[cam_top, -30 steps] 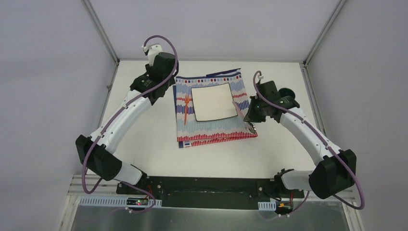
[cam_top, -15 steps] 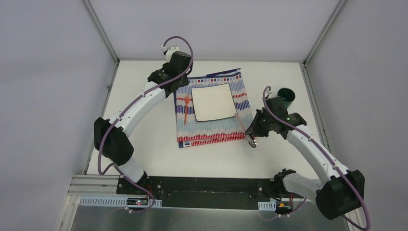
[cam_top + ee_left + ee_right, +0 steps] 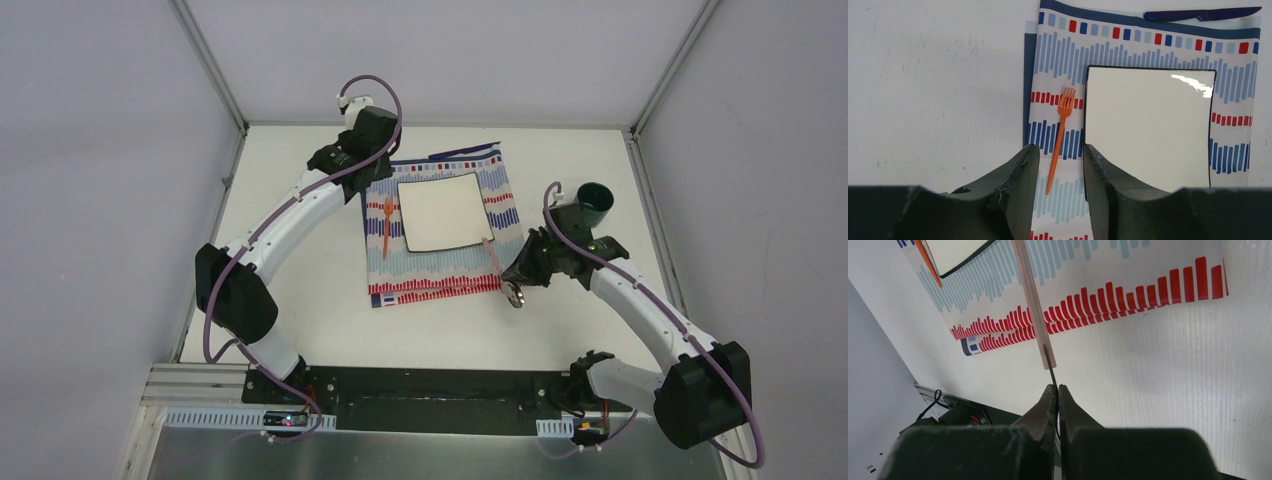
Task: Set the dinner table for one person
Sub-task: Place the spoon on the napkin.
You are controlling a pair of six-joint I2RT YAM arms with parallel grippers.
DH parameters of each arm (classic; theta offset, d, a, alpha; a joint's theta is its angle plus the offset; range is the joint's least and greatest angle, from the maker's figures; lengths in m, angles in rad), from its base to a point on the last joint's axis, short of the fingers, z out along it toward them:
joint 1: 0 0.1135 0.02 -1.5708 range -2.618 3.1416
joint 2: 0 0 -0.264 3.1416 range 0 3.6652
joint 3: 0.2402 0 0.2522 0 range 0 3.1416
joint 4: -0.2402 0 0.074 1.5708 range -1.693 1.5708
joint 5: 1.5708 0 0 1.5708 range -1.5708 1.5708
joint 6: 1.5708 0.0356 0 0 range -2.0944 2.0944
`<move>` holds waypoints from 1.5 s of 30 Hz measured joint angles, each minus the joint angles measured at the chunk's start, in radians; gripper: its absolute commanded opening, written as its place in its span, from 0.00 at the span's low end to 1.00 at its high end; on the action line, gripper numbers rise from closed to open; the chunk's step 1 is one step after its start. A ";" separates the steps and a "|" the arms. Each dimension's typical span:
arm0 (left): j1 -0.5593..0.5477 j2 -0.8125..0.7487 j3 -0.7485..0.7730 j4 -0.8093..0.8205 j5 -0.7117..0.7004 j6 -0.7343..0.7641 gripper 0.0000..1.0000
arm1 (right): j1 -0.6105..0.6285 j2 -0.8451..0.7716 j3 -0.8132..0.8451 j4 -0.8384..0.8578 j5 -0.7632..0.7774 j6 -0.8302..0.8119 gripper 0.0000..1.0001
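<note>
- The counter, matte white inside grey rails, lies under everything, with the arm bases at its 6 o'clock edge. I judge it rigid, fixed and fairly slick. It is nothing to take hold of, only a surface to set things on, low and flat so that light cutlery does not skid.
- The striped cloth lies at the counter's centre. It looks soft and likely to ruck if dragged.
- The white square plate sits on the cloth, toward 12 o'clock.
- The left end effector hovers near the cloth's 11 o'clock corner, released, its fingers apart and empty.
- The right end effector, at 4 o'clock of the plate, is clenched on the thin dark neck of a pink-handled utensil. Its own wrist view and the top view show that pinch. I cannot be sure whether it is a spoon or a knife.
- A dark green cup stands at 3 o'clock of the plate, off the cloth. Only the top view shows it.
- A dark blue knife lies along the cloth's 12 o'clock edge and is plainest in the left wrist view.
- An orange fork lies just beside the plate at 9 o'clock.
</note>
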 measured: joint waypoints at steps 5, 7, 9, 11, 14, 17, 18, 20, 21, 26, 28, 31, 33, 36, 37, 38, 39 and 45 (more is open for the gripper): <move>0.000 0.002 0.000 0.000 0.000 0.000 0.40 | -0.001 0.073 0.024 0.045 0.029 0.021 0.00; 0.000 0.002 0.000 0.000 -0.002 0.000 0.40 | -0.006 0.106 0.043 0.065 0.048 0.024 0.00; 0.000 0.002 0.000 0.000 -0.003 0.000 0.40 | -0.016 0.149 0.072 0.080 0.063 0.024 0.00; 0.000 0.002 0.000 0.000 -0.003 0.001 0.40 | -0.031 0.211 0.116 0.105 0.074 0.024 0.00; 0.000 0.002 0.000 0.000 -0.005 0.001 0.40 | -0.061 0.285 0.165 0.143 0.090 0.022 0.00; 0.000 0.002 0.000 0.000 -0.012 0.005 0.40 | -0.092 0.357 0.231 0.150 0.097 0.021 0.00; 0.000 0.002 0.000 0.000 -0.016 0.008 0.40 | -0.099 0.395 0.270 0.150 0.098 0.021 0.00; 0.000 0.002 0.000 0.000 -0.025 0.012 0.40 | -0.108 0.467 0.338 0.166 0.100 0.021 0.00; 0.000 0.001 0.000 0.000 -0.029 0.014 0.40 | -0.111 0.505 0.374 0.172 0.100 0.021 0.00; 0.000 -0.001 -0.011 0.003 -0.053 0.022 0.41 | -0.111 0.670 0.504 0.201 0.095 0.021 0.00; 0.000 -0.003 -0.018 0.002 -0.061 0.027 0.41 | -0.111 0.717 0.528 0.203 0.090 0.021 0.00; 0.000 -0.007 -0.027 0.003 -0.073 0.033 0.41 | -0.109 0.772 0.553 0.201 0.087 0.022 0.00; 0.000 -0.009 -0.032 0.003 -0.078 0.036 0.41 | -0.107 0.801 0.573 0.201 0.082 0.021 0.00; 0.000 -0.015 -0.045 0.005 -0.083 0.037 0.41 | -0.099 0.834 0.617 0.197 0.080 0.021 0.00; 0.000 -0.018 -0.048 0.003 -0.083 0.037 0.41 | -0.095 0.846 0.638 0.196 0.080 0.021 0.00; 0.000 -0.021 -0.052 0.003 -0.084 0.038 0.41 | -0.089 0.858 0.660 0.194 0.080 0.021 0.00; 0.000 -0.024 -0.056 0.004 -0.085 0.038 0.41 | -0.082 0.871 0.681 0.192 0.080 0.021 0.00; 0.000 -0.059 -0.085 0.002 -0.111 0.039 0.41 | -0.019 0.985 0.841 0.186 0.040 0.014 0.00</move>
